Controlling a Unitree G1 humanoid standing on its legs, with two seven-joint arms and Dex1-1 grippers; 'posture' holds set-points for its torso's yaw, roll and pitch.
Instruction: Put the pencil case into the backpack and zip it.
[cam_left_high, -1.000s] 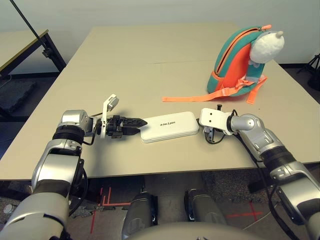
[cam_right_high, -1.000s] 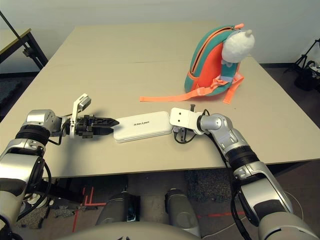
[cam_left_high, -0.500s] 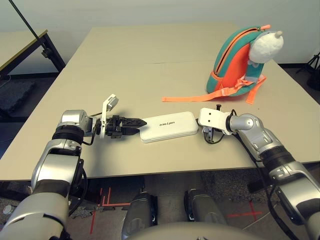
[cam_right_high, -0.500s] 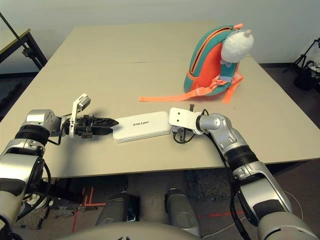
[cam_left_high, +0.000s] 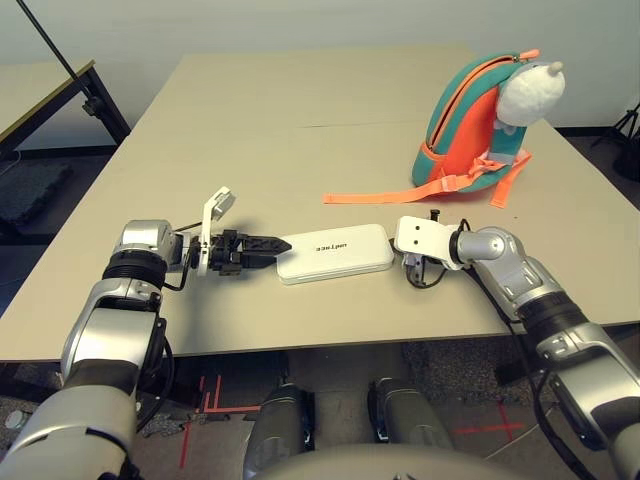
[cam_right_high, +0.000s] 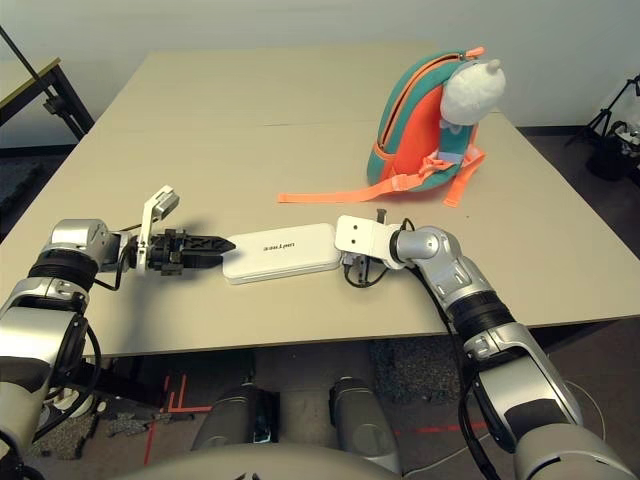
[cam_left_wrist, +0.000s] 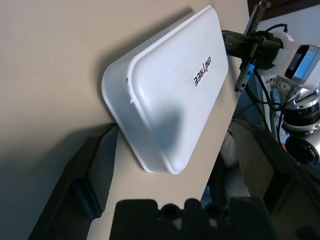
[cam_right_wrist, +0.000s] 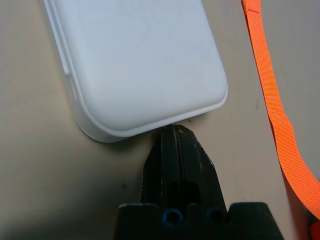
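While the white pencil case (cam_left_high: 335, 253) lies flat on the tan surface (cam_left_high: 300, 150), lid up, the left gripper (cam_left_high: 268, 244) sits at one short end with jaws spread wide around it, and the right gripper (cam_right_wrist: 176, 145), jaws clenched on nothing, presses its tip to the opposite end. The teal-and-orange backpack (cam_left_high: 470, 120) stands well apart, 1 orange strap (cam_left_high: 380, 194) trailing toward the case. Risk: the smooth, shallow case could skid or pivot between the 2 grippers if either pushes off-centre.
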